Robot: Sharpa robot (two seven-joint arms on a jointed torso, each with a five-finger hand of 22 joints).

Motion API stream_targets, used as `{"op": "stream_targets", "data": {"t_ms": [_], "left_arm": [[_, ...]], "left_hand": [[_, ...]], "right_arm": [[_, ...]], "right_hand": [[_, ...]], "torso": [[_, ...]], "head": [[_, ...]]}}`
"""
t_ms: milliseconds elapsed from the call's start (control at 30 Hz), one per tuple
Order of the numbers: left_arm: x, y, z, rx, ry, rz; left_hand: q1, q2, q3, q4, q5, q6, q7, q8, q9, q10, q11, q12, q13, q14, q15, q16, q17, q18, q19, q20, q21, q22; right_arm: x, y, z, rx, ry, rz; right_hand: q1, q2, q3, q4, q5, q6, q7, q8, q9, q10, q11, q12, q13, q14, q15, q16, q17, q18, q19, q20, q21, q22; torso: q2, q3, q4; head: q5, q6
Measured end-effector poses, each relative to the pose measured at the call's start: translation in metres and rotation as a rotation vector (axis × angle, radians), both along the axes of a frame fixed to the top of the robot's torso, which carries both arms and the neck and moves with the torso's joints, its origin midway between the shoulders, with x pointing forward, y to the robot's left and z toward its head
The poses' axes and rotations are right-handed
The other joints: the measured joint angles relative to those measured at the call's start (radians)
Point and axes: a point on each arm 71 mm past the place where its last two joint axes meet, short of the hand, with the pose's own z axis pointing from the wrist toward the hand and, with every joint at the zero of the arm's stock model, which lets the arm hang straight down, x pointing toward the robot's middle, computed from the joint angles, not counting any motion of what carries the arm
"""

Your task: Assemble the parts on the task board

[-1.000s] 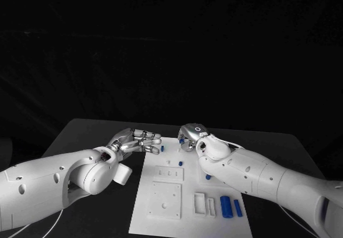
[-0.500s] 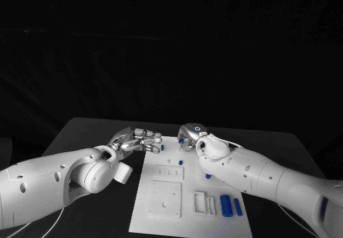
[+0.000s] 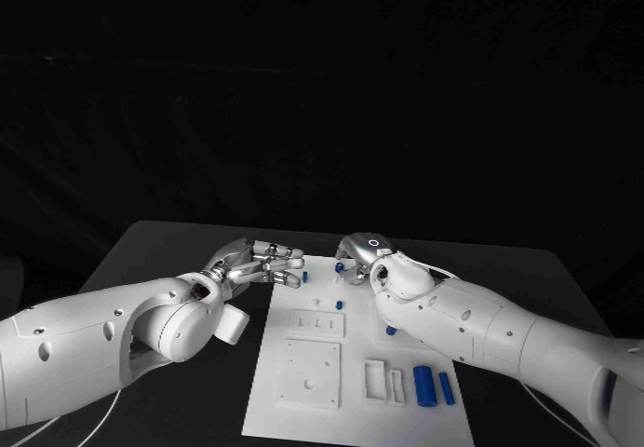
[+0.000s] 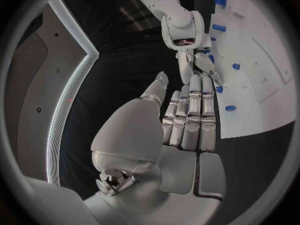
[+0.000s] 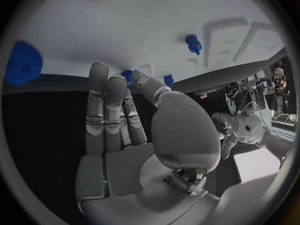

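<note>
The white task board (image 3: 312, 372) lies in the middle of the table. My right hand (image 3: 360, 257) is at the board's far edge. Its thumb and a fingertip open around a small blue part (image 5: 127, 75) there, while the other fingers stay straight. My left hand (image 3: 255, 263) hovers just off the board's far left corner, fingers straight and side by side, with nothing in it. Other blue parts are on the board: a small peg (image 3: 306, 277), another (image 3: 340, 305), and two longer cylinders (image 3: 422, 386) near the front right. My right hand (image 4: 185, 37) also appears in the left wrist view.
White raised blocks and slots (image 3: 313, 374) occupy the board's near half. A ribbed blue round part (image 5: 22, 62) lies on the board beside my right hand. Black table (image 3: 161, 251) surrounds the board on all sides.
My right hand has opened very slightly at the board's far edge. The left hand and the parts are where they were.
</note>
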Motion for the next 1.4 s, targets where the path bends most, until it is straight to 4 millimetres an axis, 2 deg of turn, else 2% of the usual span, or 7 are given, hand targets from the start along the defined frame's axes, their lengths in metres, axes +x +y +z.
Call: {"op": "stream_targets", "data": {"t_ms": [167, 400, 600, 800, 900, 1100, 1400], "left_arm": [[0.000, 0.001, 0.000, 0.000, 0.000, 0.003], [0.000, 0.005, 0.000, 0.002, 0.000, 0.010], [0.001, 0.009, 0.000, 0.003, -0.001, 0.020], [0.003, 0.015, 0.000, 0.006, -0.003, 0.033], [0.004, 0.017, 0.000, 0.008, -0.004, 0.038], [0.006, 0.019, 0.000, 0.010, -0.006, 0.045], [0.008, 0.020, -0.001, 0.012, -0.007, 0.050]], "left_hand": [[0.000, 0.000, -0.003, 0.003, 0.000, 0.000, 0.000, 0.000, 0.000, -0.008, 0.002, 0.000, 0.000, 0.000, 0.000, 0.000, 0.000, 0.000, 0.000, 0.000, 0.000, 0.000], [0.000, 0.000, -0.003, 0.003, 0.000, 0.000, 0.000, 0.000, 0.000, -0.008, 0.002, 0.000, 0.000, 0.000, 0.000, 0.000, 0.000, 0.000, 0.000, 0.000, 0.000, -0.001], [0.000, 0.000, -0.003, 0.003, 0.000, 0.000, 0.000, 0.000, 0.000, -0.008, 0.002, 0.000, 0.000, 0.000, 0.000, 0.000, 0.000, 0.000, 0.000, 0.000, 0.000, -0.001], [0.000, 0.000, -0.003, 0.003, 0.000, 0.000, 0.000, 0.000, 0.000, -0.008, 0.002, 0.000, 0.000, 0.000, 0.000, 0.000, 0.000, 0.000, 0.000, 0.000, 0.000, -0.001], [0.000, 0.000, -0.003, 0.003, 0.000, 0.000, 0.000, 0.000, 0.000, -0.008, 0.002, 0.000, 0.000, 0.000, 0.000, 0.000, 0.000, 0.000, 0.000, 0.000, 0.000, -0.001], [0.000, 0.000, -0.003, 0.003, 0.000, 0.000, 0.000, 0.000, 0.000, -0.008, 0.003, 0.000, 0.000, 0.000, 0.000, 0.000, 0.000, 0.000, 0.000, 0.000, 0.000, -0.001], [0.000, 0.000, -0.003, 0.003, 0.000, 0.000, 0.000, 0.000, 0.000, -0.008, 0.003, 0.000, 0.000, 0.000, 0.000, 0.000, 0.000, 0.000, 0.000, 0.000, 0.000, -0.002]], "right_arm": [[-0.001, -0.002, 0.001, 0.014, 0.004, 0.002], [-0.009, -0.013, 0.010, 0.048, -0.007, 0.018], [-0.015, -0.048, 0.033, 0.104, -0.037, -0.008], [-0.016, -0.089, 0.045, 0.138, -0.036, -0.064], [-0.016, -0.108, 0.046, 0.155, -0.011, -0.098], [-0.011, -0.127, 0.042, 0.181, 0.071, -0.136], [-0.002, -0.139, 0.029, 0.180, 0.185, -0.165]], "right_hand": [[0.011, -0.006, -0.062, 0.032, 0.000, -0.005, 0.001, 0.000, 0.000, -0.018, 0.003, 0.000, 0.000, 0.003, 0.003, 0.000, -0.003, 0.000, -0.002, 0.002, -0.013, -0.018], [0.017, -0.005, -0.054, 0.038, -0.004, -0.012, -0.002, 0.000, -0.001, 0.014, -0.005, 0.000, 0.000, -0.001, 0.006, 0.000, -0.005, 0.000, -0.003, 0.004, -0.013, -0.024], [-0.012, -0.010, 0.036, 0.023, -0.012, -0.009, -0.006, 0.000, -0.001, 0.212, -0.051, 0.007, 0.005, 0.002, -0.025, -0.004, -0.002, -0.001, 0.001, -0.015, -0.012, -0.019], [-0.016, -0.014, -0.050, 0.019, 0.025, -0.003, -0.022, 0.000, -0.001, 0.414, -0.117, 0.062, 0.072, -0.001, -0.073, -0.004, 0.016, -0.032, 0.001, -0.066, -0.009, -0.014], [0.009, 0.011, -0.200, 0.028, 0.060, -0.012, -0.028, 0.005, 0.000, 0.327, -0.129, 0.327, 0.416, 0.000, -0.080, 0.006, 0.060, -0.064, 0.000, -0.087, 0.008, 0.000], [-0.019, 0.039, -0.278, 0.029, 0.128, -0.024, -0.030, 0.005, 0.001, 0.264, -0.128, 0.764, 0.974, -0.012, -0.076, 0.125, 0.250, -0.065, 0.002, -0.080, 0.210, 0.176], [-0.010, 0.048, -0.366, 0.073, 0.154, -0.113, -0.016, 0.005, -0.001, 0.327, -0.110, 0.971, 1.220, -0.004, -0.062, 0.196, 0.439, -0.065, 0.000, -0.068, 0.350, 0.334]], "torso": [[0.000, 0.0004, -0.0009], [-0.002, 0.0023, -0.0042], [-0.004, 0.0054, -0.0134], [-0.008, 0.0126, -0.0295], [-0.010, 0.0168, -0.0394], [-0.012, 0.0255, -0.0505], [-0.010, 0.0337, -0.0531]], "head": [[0.001, -0.001], [0.002, 0.002], [-0.002, 0.011], [0.000, 0.014], [0.002, 0.015], [0.009, 0.012], [0.006, 0.009]]}}
